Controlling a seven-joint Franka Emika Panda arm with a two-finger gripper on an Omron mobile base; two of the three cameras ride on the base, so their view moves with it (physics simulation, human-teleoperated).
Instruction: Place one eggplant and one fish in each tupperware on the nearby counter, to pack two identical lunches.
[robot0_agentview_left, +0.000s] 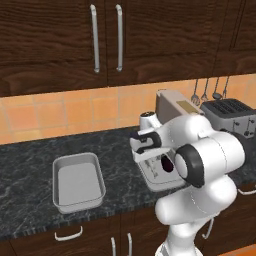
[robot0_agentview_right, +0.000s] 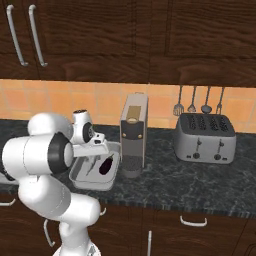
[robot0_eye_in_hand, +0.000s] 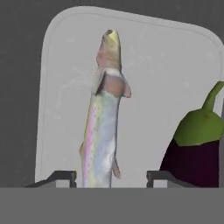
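Fish (robot0_eye_in_hand: 103, 118) lies in the right-hand tupperware (robot0_eye_in_hand: 175, 52) beside a dark eggplant (robot0_eye_in_hand: 194, 151), the claw (robot0_eye_in_hand: 109, 177) spread apart and released just above it, so this lunch looks packed and filling the empty tupperware (robot0_agentview_left: 78, 182) likely follows.

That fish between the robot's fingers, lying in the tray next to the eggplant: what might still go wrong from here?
The fish lies between the open gripper fingertips, so lifting carelessly could snag or drag it out of the tupperware. The eggplant sits close beside one fingertip and might get nudged. The other tupperware looks empty, so the second lunch remains unpacked.
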